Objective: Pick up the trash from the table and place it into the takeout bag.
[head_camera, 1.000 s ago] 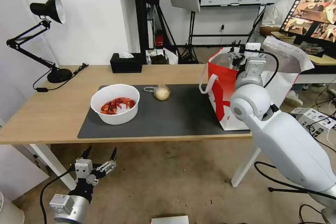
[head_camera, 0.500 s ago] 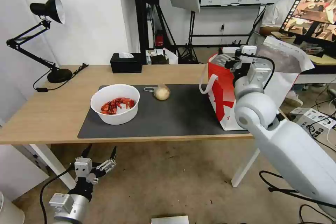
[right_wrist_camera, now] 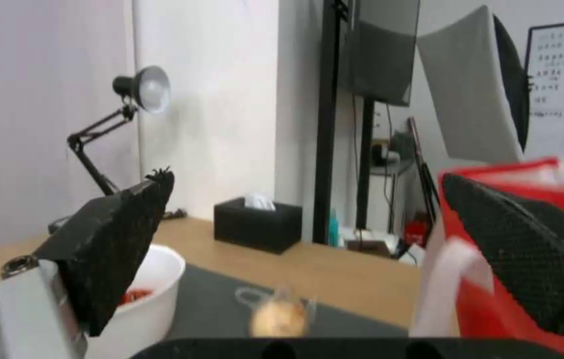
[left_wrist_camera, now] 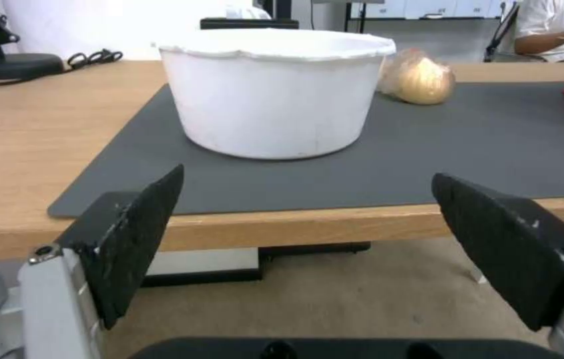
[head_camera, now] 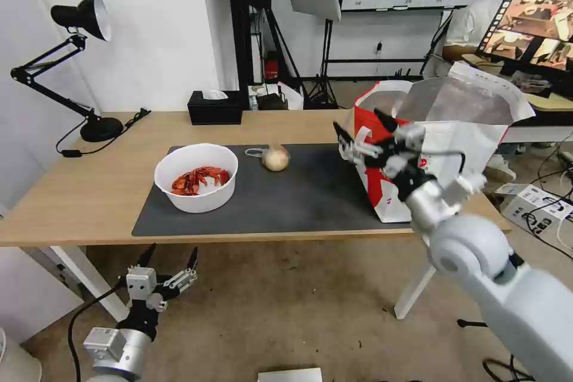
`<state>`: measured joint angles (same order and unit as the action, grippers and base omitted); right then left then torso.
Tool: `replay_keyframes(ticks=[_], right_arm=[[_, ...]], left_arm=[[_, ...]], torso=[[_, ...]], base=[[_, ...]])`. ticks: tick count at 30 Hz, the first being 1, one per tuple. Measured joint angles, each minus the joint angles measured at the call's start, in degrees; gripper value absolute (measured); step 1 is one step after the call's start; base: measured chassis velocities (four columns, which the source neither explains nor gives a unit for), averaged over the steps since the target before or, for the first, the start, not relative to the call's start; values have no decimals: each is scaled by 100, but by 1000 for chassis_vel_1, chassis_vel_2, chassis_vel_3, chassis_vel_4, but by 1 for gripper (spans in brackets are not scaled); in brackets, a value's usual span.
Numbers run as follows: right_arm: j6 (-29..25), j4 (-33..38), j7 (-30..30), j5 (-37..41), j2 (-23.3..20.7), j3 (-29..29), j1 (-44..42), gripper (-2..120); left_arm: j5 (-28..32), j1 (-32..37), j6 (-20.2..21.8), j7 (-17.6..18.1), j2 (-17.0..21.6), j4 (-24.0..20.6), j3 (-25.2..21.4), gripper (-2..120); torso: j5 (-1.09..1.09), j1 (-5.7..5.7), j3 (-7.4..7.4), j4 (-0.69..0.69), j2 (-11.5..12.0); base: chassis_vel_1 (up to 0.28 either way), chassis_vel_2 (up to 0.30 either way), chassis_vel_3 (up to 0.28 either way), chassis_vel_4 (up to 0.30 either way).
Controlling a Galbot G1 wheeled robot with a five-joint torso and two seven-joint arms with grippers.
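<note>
Two pieces of trash are sitting on the dark grey mat (head_camera: 286, 203) in front of me: the white bowl (head_camera: 196, 177) with red shells inside, and the clear-bagged beige ball (head_camera: 276, 158) just beyond it toward the takeout bag (head_camera: 441, 149). That bag is standing upright at the mat's right end, its foil-lined mouth gaping open. I'm holding my right gripper (head_camera: 365, 132) up in the air beside the bag's red face, near a white loop handle, fingers spread wide and gripping nothing; from its wrist I'm looking across at the beige ball (right_wrist_camera: 279, 315), the bowl (right_wrist_camera: 146, 294) and the black tissue box (right_wrist_camera: 257, 224) at the back of the table (head_camera: 89, 191). I'm holding my left gripper (head_camera: 169, 259) low, just in front of the table's front edge, fingers released and empty, pointing up at the bowl's wall (left_wrist_camera: 272, 94) with the ball (left_wrist_camera: 421, 77) behind it.
</note>
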<state>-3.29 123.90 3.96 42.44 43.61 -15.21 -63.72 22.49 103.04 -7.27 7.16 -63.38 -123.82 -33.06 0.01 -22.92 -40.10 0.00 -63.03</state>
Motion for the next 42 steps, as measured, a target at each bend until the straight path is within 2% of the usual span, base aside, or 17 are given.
replay_keyframes(ticks=[2, 9, 10, 12, 15, 21, 33, 42], right_arm=[[-227, 57, -38, -148, -27, -189, -625, 100], [-625, 54, -65, -585, 116, -339, -1472, 100], [-741, 17, -39, -814, 327, -341, -1768, 100], [-782, -10, -15, -907, 422, -334, -1880, 100], [-993, -192, 283, -1491, 828, -247, -2296, 100], [-1208, -506, 544, -2019, 1218, -171, -2763, 100], [-1330, -694, 675, -2350, 1486, -143, -3020, 100], [-1300, -687, 724, -2459, 1527, -83, -3044, 100]], left_arm=[[-20, 30, -8, -5, -46, -20, -1, 100], [-86, 102, -97, -19, -102, -27, -3, 100], [-98, 109, -110, -23, -104, -20, -3, 100], [-101, 110, -113, -22, -105, -12, -4, 100], [-151, 126, -134, -29, -104, 83, -3, 100], [-225, 163, -148, -36, -153, 123, 15, 100], [-294, 224, -173, -79, -179, 171, 38, 100], [-294, 268, -208, -121, -172, 133, 28, 100]], torso=[[0, 0, 0, -1, 0], [0, 1, 0, -1, 0], [-1, 1, 0, 0, 0], [-1, 1, 0, 0, 0], [0, 0, 0, 1, 0], [-1, 1, 0, -1, 0], [-1, 0, 0, 0, 0], [-1, 0, 0, 0, 0]], base=[[0, 0, 0, 0], [0, 0, 0, 0], [0, 0, 0, 0], [0, 0, 0, 0], [0, 0, 0, 0], [0, 0, 0, 0], [0, 0, 0, 0], [0, 0, 0, 0]])
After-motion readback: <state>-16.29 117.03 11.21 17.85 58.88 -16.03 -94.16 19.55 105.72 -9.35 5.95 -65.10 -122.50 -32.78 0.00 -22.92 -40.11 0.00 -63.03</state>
